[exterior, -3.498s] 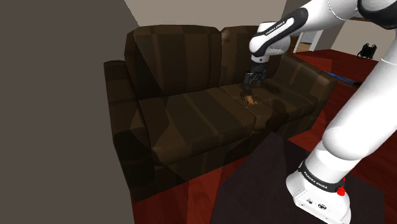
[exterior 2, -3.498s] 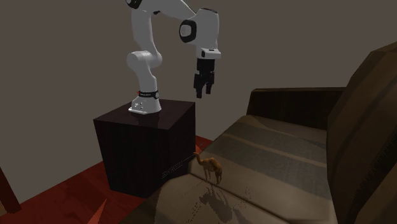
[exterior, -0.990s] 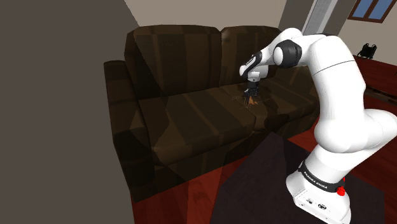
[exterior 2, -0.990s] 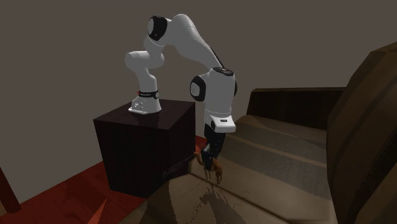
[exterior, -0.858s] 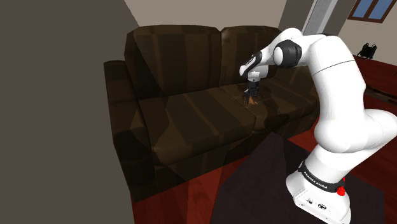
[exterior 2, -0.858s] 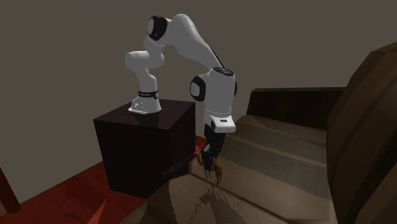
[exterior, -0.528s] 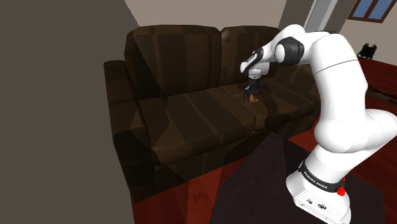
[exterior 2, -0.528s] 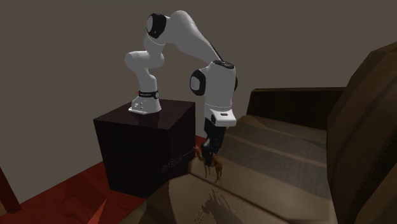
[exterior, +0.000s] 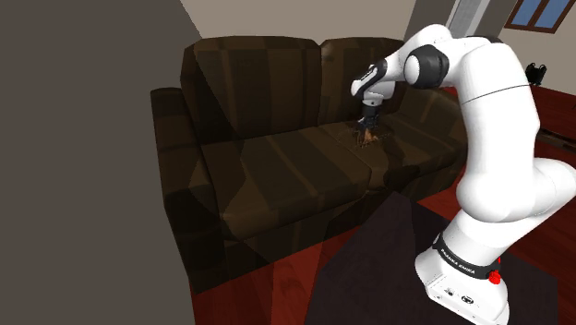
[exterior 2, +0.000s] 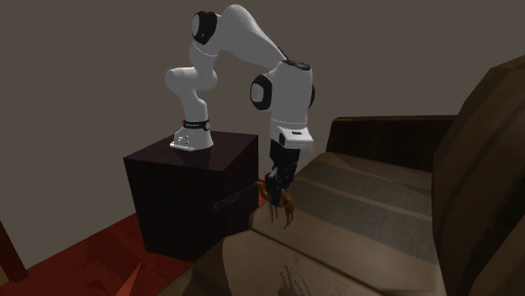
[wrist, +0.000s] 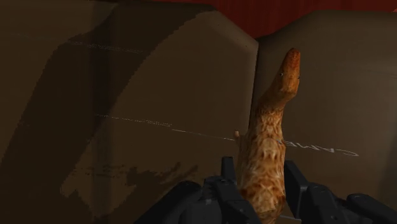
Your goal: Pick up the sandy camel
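The camel (exterior 2: 283, 207) is a small orange-brown mottled toy, hanging clear of the dark brown sofa seat (exterior 2: 370, 210) with its shadow on the cushion below. My black gripper (exterior 2: 274, 192) is shut on its body from above. In the wrist view the fingers (wrist: 228, 170) clasp the camel (wrist: 266, 146), whose long neck and head stick out past them. In the shoulder view the gripper (exterior: 368, 127) holds the camel (exterior: 369, 137) just above the seat cushion near the sofa's right part.
The sofa (exterior: 277, 157) has a tall backrest and a thick armrest (exterior: 175, 185) at the shoulder view's left. The dark box stand (exterior 2: 189, 193) sits close to the sofa's front. Red wooden floor (exterior 2: 76, 261) lies around it. A grey wall panel (exterior: 83, 157) blocks the shoulder view's left.
The arm has risen with the camel held in the gripper, lifting it off the sofa seat. The fingers have stayed shut on it.
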### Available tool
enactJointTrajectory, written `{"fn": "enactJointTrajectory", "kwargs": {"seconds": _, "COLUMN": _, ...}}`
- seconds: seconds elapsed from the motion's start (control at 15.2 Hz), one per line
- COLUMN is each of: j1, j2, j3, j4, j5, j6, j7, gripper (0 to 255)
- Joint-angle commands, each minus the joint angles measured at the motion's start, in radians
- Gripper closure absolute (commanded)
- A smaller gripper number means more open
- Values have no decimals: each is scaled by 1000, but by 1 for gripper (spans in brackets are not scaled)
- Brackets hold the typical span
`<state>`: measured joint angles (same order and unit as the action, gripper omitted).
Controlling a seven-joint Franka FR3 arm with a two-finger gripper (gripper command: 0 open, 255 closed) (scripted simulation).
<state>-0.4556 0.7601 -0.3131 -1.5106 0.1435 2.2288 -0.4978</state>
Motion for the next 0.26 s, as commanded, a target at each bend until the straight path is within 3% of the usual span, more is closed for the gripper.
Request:
{"fn": "enactJointTrajectory", "kwargs": {"seconds": 0.0, "j1": 2, "j2": -13, "j3": -3, "j4": 4, "j5": -3, "j6": -17, "j7": 2, "gripper": 255}}
{"fn": "enactJointTrajectory", "kwargs": {"seconds": 0.2, "j1": 4, "j2": -22, "j3": -5, "j4": 5, "j5": -5, "j6": -27, "j7": 2, "gripper": 255}}
